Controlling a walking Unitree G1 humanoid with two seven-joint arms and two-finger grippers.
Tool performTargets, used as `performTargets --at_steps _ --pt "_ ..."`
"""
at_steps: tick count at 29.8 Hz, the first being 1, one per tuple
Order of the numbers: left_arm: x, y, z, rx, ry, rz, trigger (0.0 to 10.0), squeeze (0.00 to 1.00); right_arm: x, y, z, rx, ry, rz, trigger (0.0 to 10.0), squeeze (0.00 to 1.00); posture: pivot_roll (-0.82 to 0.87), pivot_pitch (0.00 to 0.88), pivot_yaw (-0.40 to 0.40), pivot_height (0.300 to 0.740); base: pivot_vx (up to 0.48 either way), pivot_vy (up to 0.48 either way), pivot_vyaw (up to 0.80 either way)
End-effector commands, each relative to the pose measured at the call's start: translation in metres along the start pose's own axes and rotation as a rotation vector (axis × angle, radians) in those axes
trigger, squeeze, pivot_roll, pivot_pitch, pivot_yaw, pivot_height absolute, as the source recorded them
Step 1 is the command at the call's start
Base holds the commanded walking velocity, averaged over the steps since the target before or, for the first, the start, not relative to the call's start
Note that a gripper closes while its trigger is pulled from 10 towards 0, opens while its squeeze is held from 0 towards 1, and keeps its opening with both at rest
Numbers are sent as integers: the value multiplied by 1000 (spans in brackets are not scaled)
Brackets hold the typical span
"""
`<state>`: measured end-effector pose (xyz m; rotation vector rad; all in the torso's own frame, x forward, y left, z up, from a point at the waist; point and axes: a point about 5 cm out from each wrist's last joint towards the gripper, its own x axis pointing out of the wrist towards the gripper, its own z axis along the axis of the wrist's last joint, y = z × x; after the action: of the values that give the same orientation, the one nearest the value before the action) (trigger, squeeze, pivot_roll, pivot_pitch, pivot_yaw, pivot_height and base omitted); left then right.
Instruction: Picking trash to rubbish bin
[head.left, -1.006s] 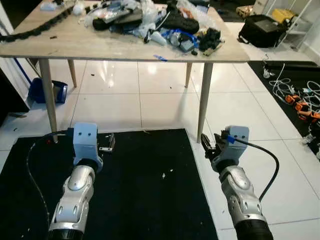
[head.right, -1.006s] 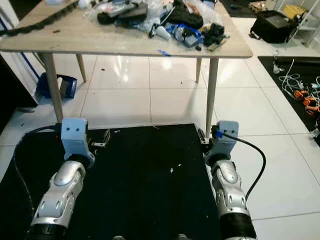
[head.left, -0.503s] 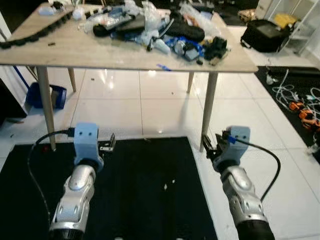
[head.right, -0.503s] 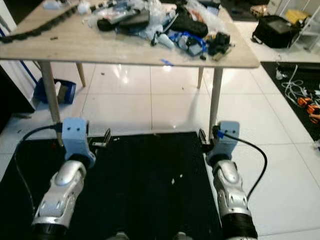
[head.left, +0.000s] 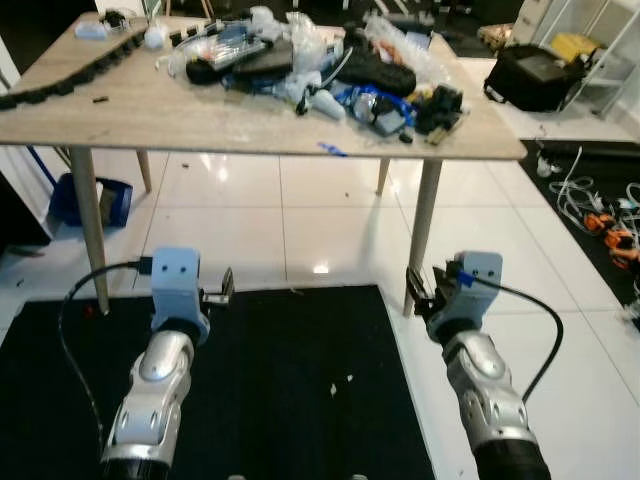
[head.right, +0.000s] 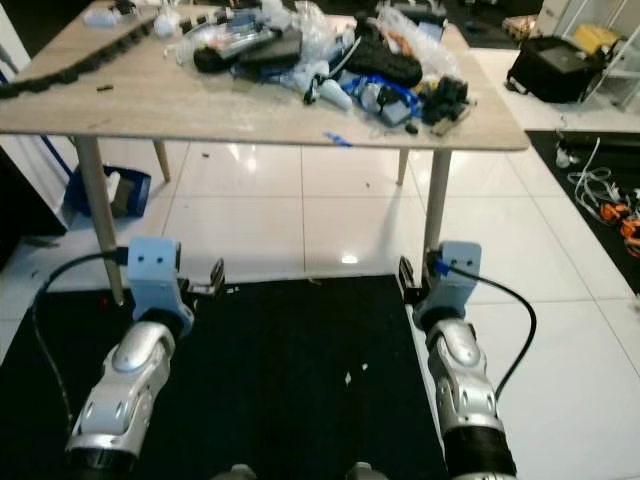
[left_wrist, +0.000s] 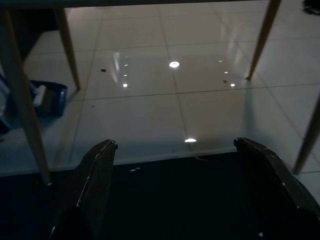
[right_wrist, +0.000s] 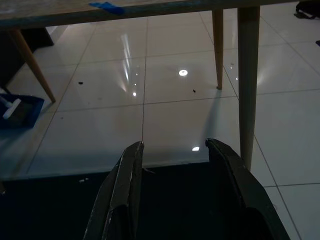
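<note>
Nothing is held: the left gripper (head.left: 222, 287) fingers (left_wrist: 95, 172) are spread wide, the right gripper (head.left: 420, 296) fingers (right_wrist: 125, 185) parted. Trash (head.left: 320, 65), seemingly wrappers, is piled on the surface (head.left: 150, 105) well beyond them; picking remains undone.

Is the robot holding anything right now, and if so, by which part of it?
Nothing is held. The left claw and the right claw are both open, with floor and black mat between their fingers.
</note>
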<state>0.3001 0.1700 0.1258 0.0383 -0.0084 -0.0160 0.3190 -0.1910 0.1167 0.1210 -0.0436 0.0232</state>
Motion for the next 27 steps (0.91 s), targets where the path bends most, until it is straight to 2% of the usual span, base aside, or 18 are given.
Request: performTargets --at_steps 1,8,16,23,27 --pt "-2 -2 -6 4 21 -14 10000 0 -4 -10 -3 5 12 -39 10000 0 -10 169 -26 740 307 0 0" --pt "-1 -3 -4 4 16 -16 10000 0 0 -13 5 7 -12 -51 10000 0 -12 167 -26 740 310 0 0" --pt "0 -4 -2 5 8 -21 10000 0 3 -17 13 -4 -39 -58 10000 0 -12 168 -27 740 308 0 -726" --pt "2 -4 4 7 -9 -25 10000 0 5 -18 20 -20 -66 -56 10000 0 -11 168 -26 740 311 0 0" --pt "6 -4 15 4 -43 -25 10000 0 8 -17 34 -32 -119 -44 10000 0 -11 172 -26 740 311 0 0"
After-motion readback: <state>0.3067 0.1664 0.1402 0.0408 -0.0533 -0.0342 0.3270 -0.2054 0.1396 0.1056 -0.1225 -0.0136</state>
